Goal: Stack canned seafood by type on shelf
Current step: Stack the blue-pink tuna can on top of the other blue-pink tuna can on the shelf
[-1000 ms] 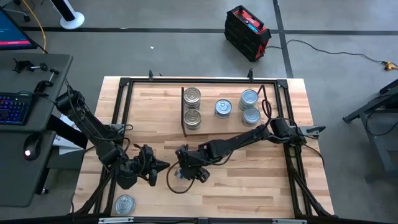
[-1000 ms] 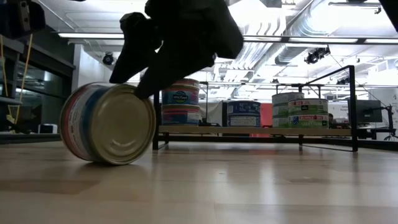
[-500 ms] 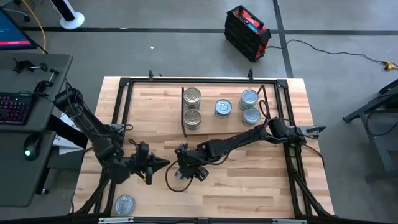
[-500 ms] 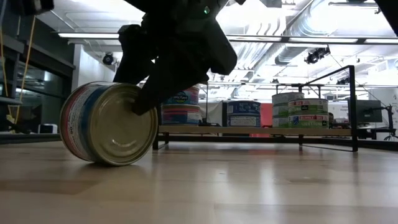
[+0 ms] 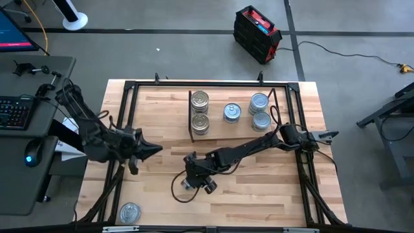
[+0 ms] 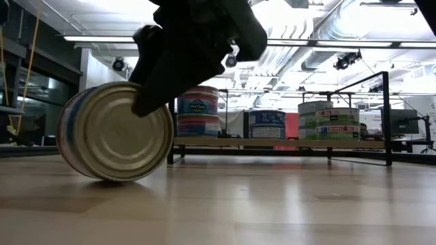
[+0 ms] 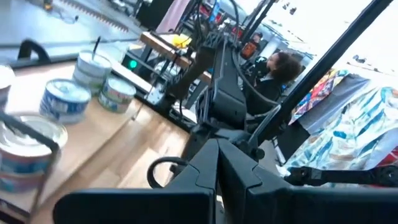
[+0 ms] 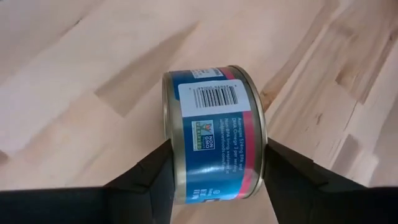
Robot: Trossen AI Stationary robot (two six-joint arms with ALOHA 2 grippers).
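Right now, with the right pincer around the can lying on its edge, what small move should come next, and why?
Probably lift it a little. The right pincer has a finger on each flat end of the can, which stands on its rim on the tabletop. Raising it clears the wood before it goes toward the shelf, where other cans are already stacked. The left pincer waits apart.

Left gripper (image 5: 154,149) back toward table's left (tin (image 6: 116,141) rolled slightly).

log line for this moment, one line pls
right gripper: shut on tin, tin on edge on table | left gripper: shut, idle left of centre | shelf: more than five tins
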